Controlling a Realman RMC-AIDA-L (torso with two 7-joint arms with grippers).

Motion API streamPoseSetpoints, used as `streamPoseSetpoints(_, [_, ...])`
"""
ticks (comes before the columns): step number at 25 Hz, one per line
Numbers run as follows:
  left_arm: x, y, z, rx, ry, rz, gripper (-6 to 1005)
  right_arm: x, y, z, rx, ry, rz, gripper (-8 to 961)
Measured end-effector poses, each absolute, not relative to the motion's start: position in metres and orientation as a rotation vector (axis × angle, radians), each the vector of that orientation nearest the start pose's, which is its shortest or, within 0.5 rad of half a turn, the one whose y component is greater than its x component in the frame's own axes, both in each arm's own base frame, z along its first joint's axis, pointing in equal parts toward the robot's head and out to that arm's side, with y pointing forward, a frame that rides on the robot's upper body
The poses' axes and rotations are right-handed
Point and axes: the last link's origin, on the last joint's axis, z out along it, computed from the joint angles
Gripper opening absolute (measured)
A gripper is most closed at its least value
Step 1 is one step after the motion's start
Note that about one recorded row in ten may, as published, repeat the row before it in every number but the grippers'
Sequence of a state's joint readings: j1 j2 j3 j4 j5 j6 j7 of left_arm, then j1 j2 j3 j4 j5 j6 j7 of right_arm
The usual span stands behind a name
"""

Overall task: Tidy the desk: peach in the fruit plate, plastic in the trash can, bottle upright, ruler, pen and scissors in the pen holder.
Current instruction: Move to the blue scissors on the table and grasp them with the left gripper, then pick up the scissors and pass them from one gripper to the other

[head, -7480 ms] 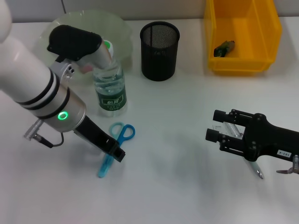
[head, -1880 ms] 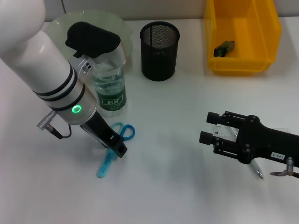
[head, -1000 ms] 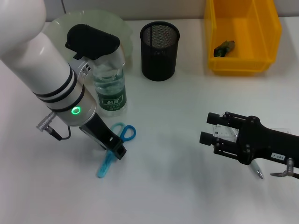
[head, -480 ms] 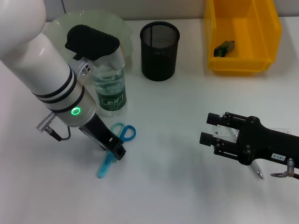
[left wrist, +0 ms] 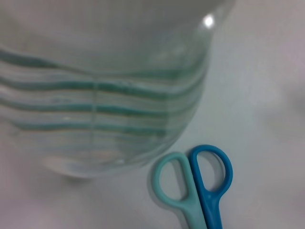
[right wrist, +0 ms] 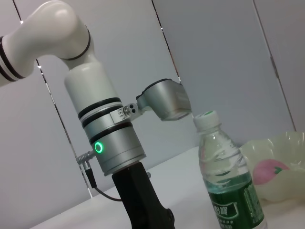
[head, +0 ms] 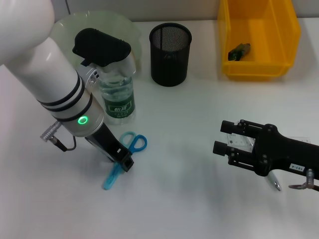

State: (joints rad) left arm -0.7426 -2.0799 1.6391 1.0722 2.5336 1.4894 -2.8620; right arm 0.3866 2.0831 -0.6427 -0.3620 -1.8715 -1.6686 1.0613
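The clear bottle (head: 117,95) with a green label stands upright in front of the pale green fruit plate (head: 65,26). Its base fills the upper left of the left wrist view (left wrist: 105,90). Blue scissors (head: 125,153) lie on the table, handles toward the bottle (left wrist: 194,183). My left gripper (head: 125,163) is down over their blades. The right wrist view shows the peach (right wrist: 270,170) lying in the plate (right wrist: 290,145). My right gripper (head: 227,135) stands open over a clear ruler (head: 240,141), with a pen (head: 273,182) poking out under its wrist. The black mesh pen holder (head: 171,48) stands behind.
A yellow bin (head: 259,62) at the back right holds a crumpled greenish piece of plastic (head: 239,51). My left arm's thick white forearm (head: 55,84) leans over the plate and hides its left edge in the head view.
The left arm has shifted slightly to the right, and the scissors handles have slid a little with it. The right arm has stayed still.
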Motion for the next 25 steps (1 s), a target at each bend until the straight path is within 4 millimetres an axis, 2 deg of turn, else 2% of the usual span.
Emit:
streamPoseSetpoints(5, [-0.1767, 0.3426, -0.0662, -2.557, -1.168, 0.738, 404, 0.2922, 0.2565, -0.0329, -2.619, 0.669, 1.030, 637])
streamPoseSetpoints(9, [-0.1767, 0.3410, -0.0683, -2.563, -1.149, 0.756, 301, 0.2923, 0.2566, -0.0330, -2.618, 0.670, 1.029, 636])
streamPoseSetpoints(25, [-0.1745, 0.3394, -0.0722, -2.576, -1.107, 0.786, 215, 0.2922, 0.2572, -0.0331, -2.618, 0.672, 1.027, 636])
